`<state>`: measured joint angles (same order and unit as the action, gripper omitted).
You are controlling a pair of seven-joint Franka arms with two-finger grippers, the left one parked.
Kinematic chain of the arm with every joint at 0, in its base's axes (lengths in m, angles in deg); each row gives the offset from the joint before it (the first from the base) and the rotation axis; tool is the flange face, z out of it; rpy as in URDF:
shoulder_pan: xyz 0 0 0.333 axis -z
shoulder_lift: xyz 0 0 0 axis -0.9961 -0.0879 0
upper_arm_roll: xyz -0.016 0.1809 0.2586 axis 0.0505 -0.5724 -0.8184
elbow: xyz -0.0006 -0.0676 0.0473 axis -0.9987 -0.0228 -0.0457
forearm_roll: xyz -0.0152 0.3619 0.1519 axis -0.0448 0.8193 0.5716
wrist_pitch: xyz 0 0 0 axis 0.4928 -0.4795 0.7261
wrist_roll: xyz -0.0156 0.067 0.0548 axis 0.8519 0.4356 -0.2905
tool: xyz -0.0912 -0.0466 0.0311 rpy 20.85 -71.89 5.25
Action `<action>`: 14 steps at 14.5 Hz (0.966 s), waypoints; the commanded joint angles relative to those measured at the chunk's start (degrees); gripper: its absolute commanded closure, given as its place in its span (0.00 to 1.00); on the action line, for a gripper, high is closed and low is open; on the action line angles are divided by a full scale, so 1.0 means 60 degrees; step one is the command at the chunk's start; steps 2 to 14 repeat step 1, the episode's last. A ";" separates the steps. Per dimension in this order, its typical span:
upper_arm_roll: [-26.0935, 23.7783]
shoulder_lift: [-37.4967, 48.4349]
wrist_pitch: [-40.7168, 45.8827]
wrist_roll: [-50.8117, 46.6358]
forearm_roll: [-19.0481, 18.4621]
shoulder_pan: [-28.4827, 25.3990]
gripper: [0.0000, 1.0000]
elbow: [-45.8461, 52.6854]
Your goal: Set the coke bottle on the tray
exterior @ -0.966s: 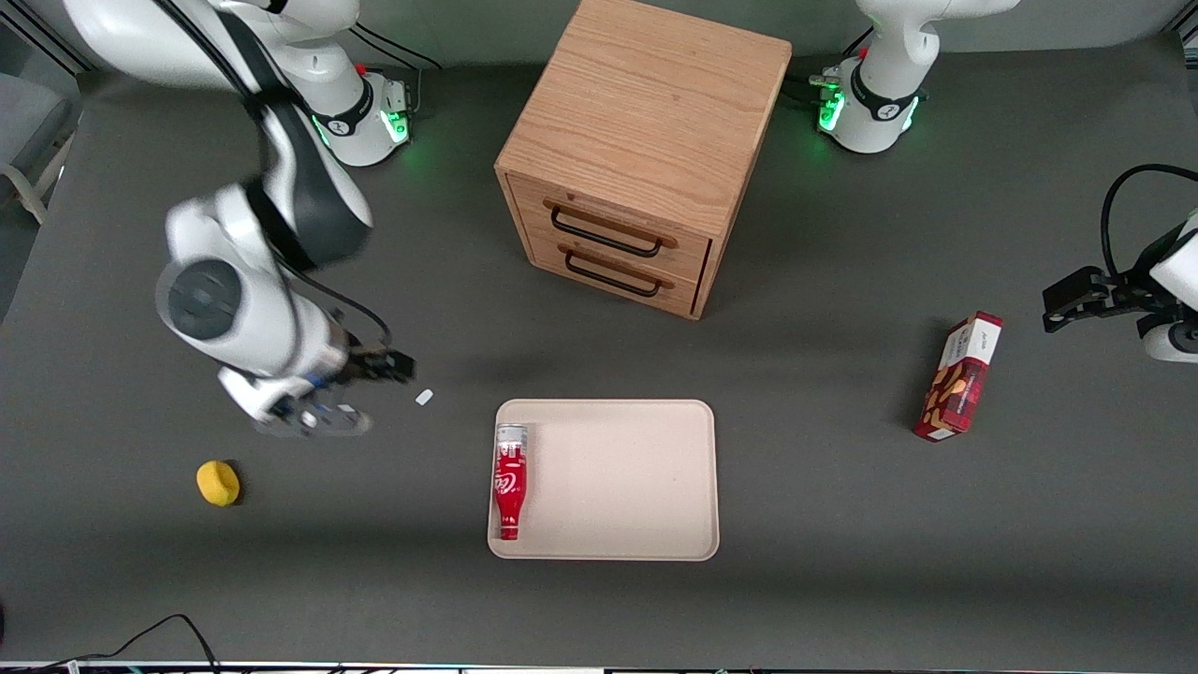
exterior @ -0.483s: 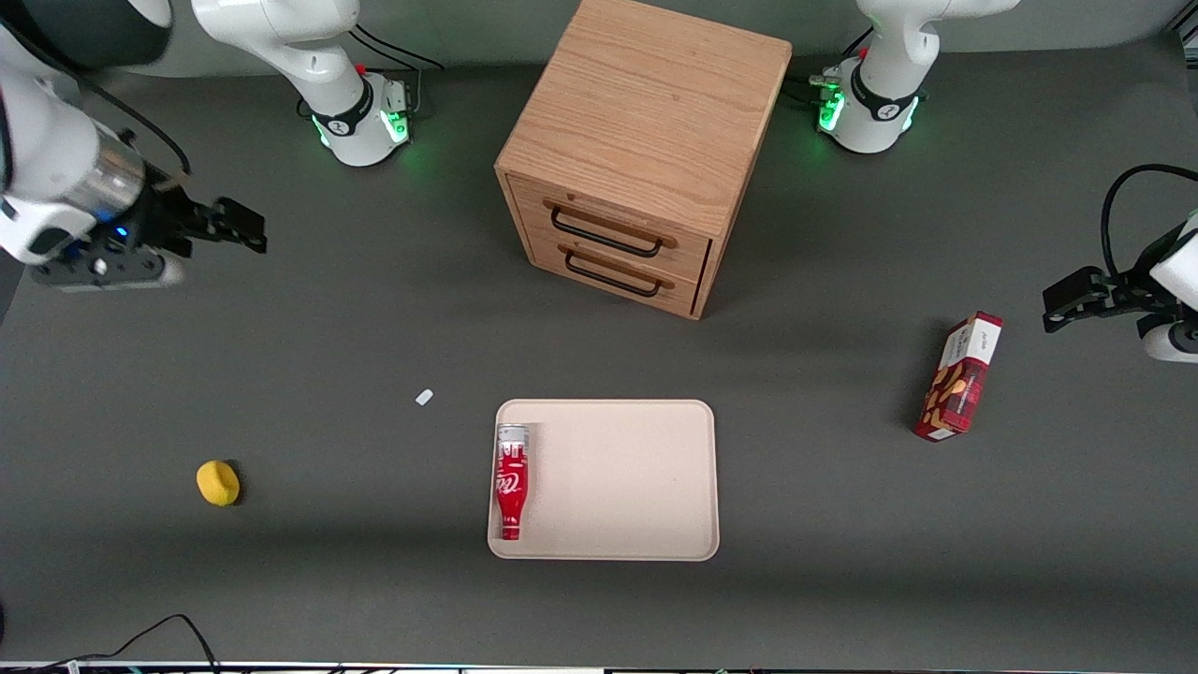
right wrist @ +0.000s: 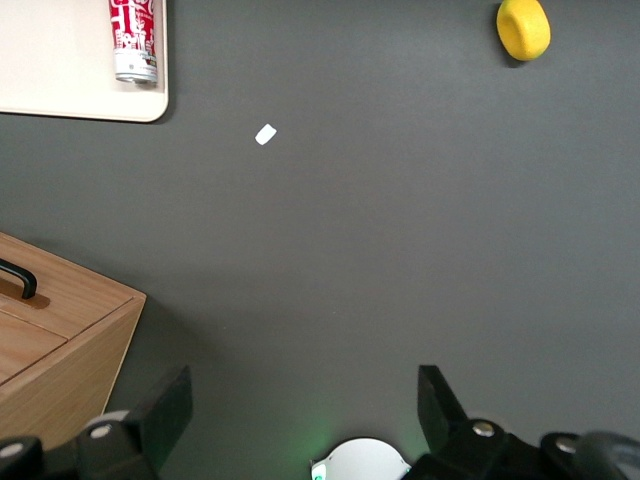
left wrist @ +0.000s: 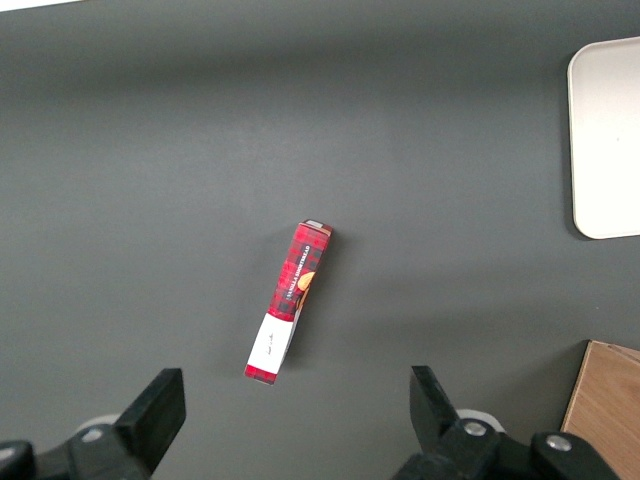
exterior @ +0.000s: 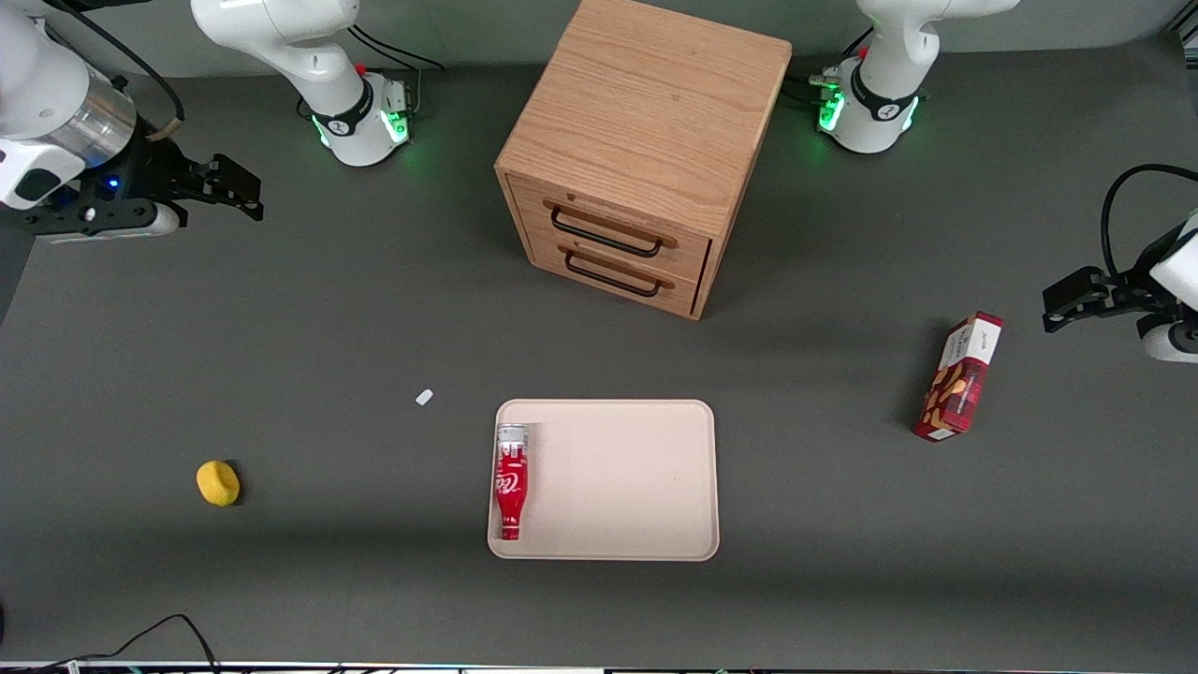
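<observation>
Clearly, the gripper [exterior: 239, 187] was high above the working arm's end of the table [exterior: 374, 309], well apart from everything on it, with its fingers spread wide and nothing between them (the right wrist view shows both fingertips [right wrist: 170, 405] far from each other over bare dark surface). The wrist was turned so that the fingers pointed nearly straight down at the table.

The coke bottle [exterior: 510, 480] lay flat inside the tray [exterior: 627, 487], along the short rim nearest to the working arm, touching or almost touching that rim. Its silver-grey base pointed toward the cabinet and its red cap toward the front camera. The remaining part of the tray was bare.

Between the gripper and the tray was wide open tabletop; only a small white scrap [exterior: 424, 397] lay there, near the tray's corner. A yellow lemon-like object [exterior: 218, 483] sat alone toward the working arm's end, nearer to the front camera. The red snack box [exterior: 959, 376] lay toward the parked arm's end, well apart from the tray. The cabinet stood farther from the camera than the tray, both drawers closed.
</observation>
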<state>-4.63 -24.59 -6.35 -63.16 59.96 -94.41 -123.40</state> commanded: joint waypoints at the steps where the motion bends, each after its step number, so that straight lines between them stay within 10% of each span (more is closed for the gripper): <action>1: 0.0173 0.0158 -0.0084 -0.0008 0.0023 -0.0124 0.00 -0.0245; 14: 0.0173 0.0158 -0.0084 -0.0008 0.0023 -0.0124 0.00 -0.0245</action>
